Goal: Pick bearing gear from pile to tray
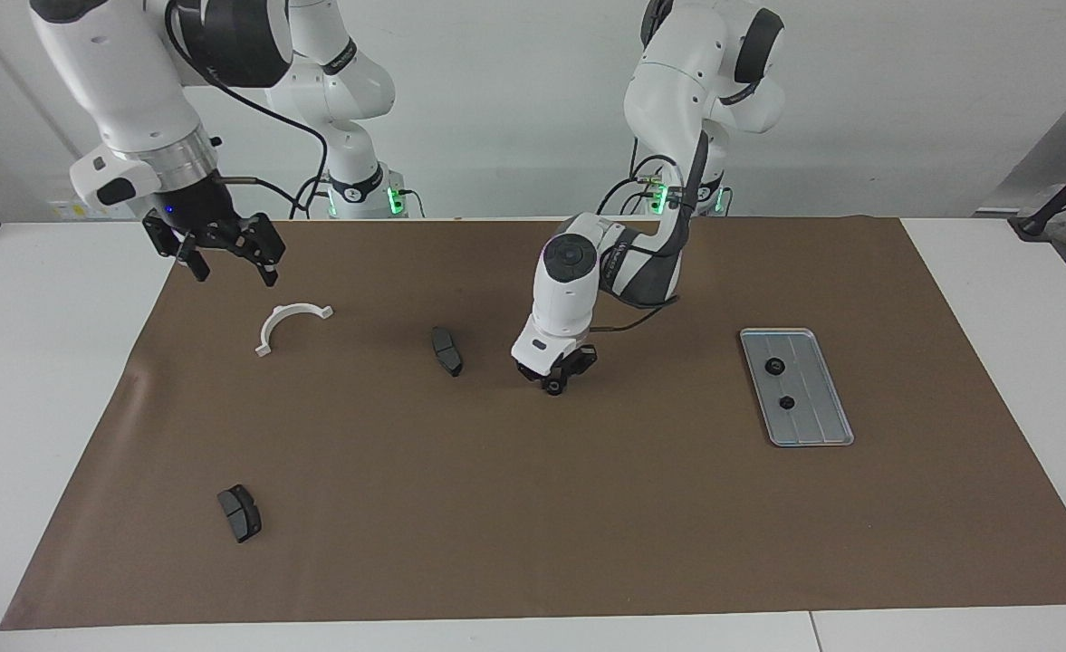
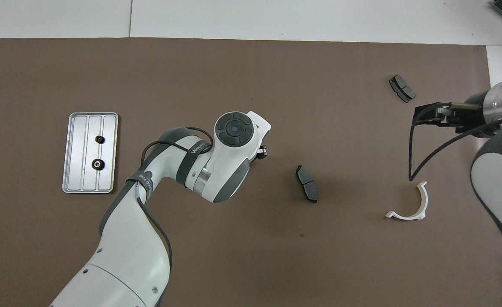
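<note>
- Left gripper [image 1: 554,381]: lowered to the brown mat [image 1: 533,507] at mid-table, fingers drawn in around a small black round gear [image 1: 553,387] that sits at the fingertips on the mat. Whether the gear is firmly pinched cannot be told.
- Right gripper [image 1: 225,258]: raised in the air over the mat's edge at the right arm's end of the table, fingers spread wide, holding nothing.
- Tray [image 1: 827,426]: silver-grey, lying flat on the mat toward the left arm's end of the table, well apart from the left gripper. Two black gears [image 1: 775,367] lie in it, one nearer to the robots than the other.
- White half-ring bracket [image 1: 283,322]: on the mat below the right gripper, not touched.
- Dark grey brake pad [image 1: 446,350]: on the mat between the bracket and the left gripper.
- Second brake pad [image 1: 240,513]: on the mat toward the right arm's end, farther from the robots than the bracket.
</note>
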